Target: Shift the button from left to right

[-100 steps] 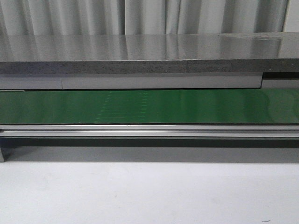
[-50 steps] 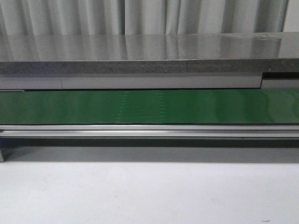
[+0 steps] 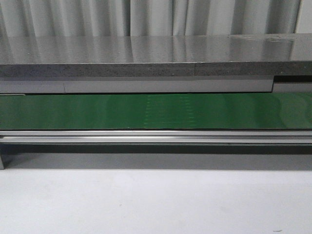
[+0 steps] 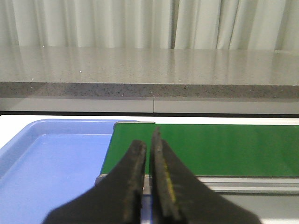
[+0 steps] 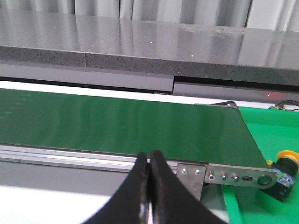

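Nearest me, my left gripper [image 4: 146, 154] has its fingers pressed almost together with only a sliver between them, holding nothing; it hangs over the seam where the blue tray [image 4: 42, 158] meets the end of the green conveyor belt [image 4: 210, 149]. My right gripper [image 5: 149, 163] is pinched shut too, empty, poised above the belt's metal side rail [image 5: 70, 156].

The button [image 5: 284, 169] sits past the far end of the belt on my right side, on a green surface [image 5: 275, 126], yellow cap up and tilted, just beside the rail's end bracket [image 5: 233, 176]. It is clipped by the frame edge, so I can't be sure how it rests.

The risk I see: the tray looks empty and the front view shows no button on the belt, so reaching left would find nothing. With closed fingers, either arm would knock a button aside rather than grasp it.

Beyond runs the grey stone counter [image 3: 146, 53], then pale curtains [image 3: 156, 17].
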You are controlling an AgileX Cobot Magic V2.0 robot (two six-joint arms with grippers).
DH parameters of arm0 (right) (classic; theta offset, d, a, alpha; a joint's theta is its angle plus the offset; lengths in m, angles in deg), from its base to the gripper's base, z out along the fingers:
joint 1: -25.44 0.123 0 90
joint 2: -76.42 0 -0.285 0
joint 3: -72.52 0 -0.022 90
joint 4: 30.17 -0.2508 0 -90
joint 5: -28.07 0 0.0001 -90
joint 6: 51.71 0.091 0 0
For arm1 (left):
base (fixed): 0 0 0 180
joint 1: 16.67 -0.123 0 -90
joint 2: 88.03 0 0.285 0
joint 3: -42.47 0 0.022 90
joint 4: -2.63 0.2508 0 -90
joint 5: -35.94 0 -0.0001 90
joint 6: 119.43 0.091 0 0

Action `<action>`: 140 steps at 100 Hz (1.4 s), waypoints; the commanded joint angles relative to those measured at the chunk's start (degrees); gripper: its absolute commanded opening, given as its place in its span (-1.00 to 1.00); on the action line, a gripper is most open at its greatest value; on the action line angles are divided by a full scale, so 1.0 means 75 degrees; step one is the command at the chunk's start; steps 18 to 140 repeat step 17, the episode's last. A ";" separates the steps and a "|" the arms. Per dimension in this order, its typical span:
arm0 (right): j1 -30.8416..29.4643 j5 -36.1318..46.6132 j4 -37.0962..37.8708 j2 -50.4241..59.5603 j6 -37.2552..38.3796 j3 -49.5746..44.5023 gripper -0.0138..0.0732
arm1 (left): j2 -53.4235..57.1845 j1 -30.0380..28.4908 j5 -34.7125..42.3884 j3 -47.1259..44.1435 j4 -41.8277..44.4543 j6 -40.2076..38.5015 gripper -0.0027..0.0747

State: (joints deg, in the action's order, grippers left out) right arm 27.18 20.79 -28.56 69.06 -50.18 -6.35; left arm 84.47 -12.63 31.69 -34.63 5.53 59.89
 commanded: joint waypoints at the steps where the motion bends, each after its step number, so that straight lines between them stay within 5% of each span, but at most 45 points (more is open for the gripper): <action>1: -0.0003 0.0567 0.0081 0.0143 0.0011 -0.0009 -0.84 | 0.0275 0.0058 0.0623 -0.0305 0.0000 -0.0074 -0.92; 140: -0.0003 0.0567 0.0081 0.0143 0.0011 -0.0009 -0.84 | 0.0275 0.0058 0.0623 -0.0305 0.0000 -0.0074 -0.92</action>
